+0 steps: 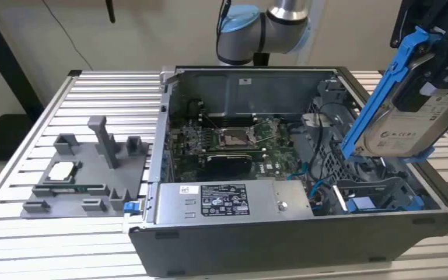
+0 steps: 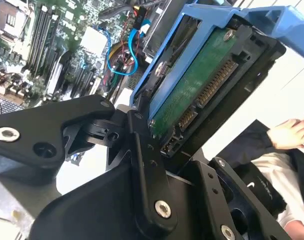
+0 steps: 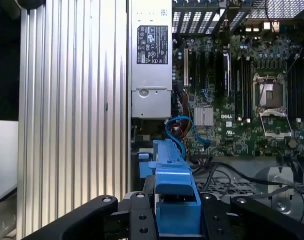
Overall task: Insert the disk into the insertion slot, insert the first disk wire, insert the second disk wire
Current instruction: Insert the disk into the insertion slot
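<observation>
The disk (image 1: 412,124), a silver-grey drive with a white label in a bright blue carrier frame (image 1: 382,87), hangs tilted above the open computer case's side on the exterior view's right. My black gripper (image 1: 436,69) is shut on its upper end. In the second wrist view the disk (image 2: 198,84) shows its green board and connector pins. In the first wrist view the blue carrier (image 3: 175,199) sits between my fingers (image 3: 139,220). The insertion slot (image 1: 373,193) lies below the disk at the case's near corner on the exterior view's right. Blue wires (image 1: 318,185) curl beside it, and the wires (image 3: 180,123) sit near the motherboard.
The grey power supply box (image 1: 233,201) fills the case's near side. The motherboard (image 1: 228,140) lies at the case's floor. A grey fixture plate (image 1: 84,175) with upright posts sits on the slatted table (image 1: 21,233). A person's hand (image 2: 292,133) rests beyond the disk.
</observation>
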`<action>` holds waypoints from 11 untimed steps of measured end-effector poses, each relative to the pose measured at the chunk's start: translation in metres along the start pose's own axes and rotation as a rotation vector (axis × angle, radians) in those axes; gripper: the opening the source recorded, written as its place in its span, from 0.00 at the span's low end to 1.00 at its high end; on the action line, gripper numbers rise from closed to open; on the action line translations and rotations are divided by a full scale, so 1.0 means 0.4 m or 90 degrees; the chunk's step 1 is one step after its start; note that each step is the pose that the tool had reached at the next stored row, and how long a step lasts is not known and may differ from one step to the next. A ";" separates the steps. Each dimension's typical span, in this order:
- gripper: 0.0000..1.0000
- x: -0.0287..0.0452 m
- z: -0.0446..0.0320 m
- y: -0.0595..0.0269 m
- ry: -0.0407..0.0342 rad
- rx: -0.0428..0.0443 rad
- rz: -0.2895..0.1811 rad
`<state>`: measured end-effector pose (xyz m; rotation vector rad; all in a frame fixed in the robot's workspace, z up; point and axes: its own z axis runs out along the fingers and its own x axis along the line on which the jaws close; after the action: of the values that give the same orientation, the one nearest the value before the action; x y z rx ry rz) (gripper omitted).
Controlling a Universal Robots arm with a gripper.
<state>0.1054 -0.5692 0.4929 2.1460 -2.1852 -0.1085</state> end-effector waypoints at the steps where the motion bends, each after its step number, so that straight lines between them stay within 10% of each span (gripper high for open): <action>1: 0.33 0.000 0.000 0.000 0.0000 -0.0003 0.000; 11: 0.33 0.000 0.000 0.000 0.0002 -0.0036 0.000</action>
<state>0.1054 -0.5692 0.4930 2.1429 -2.1821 -0.1142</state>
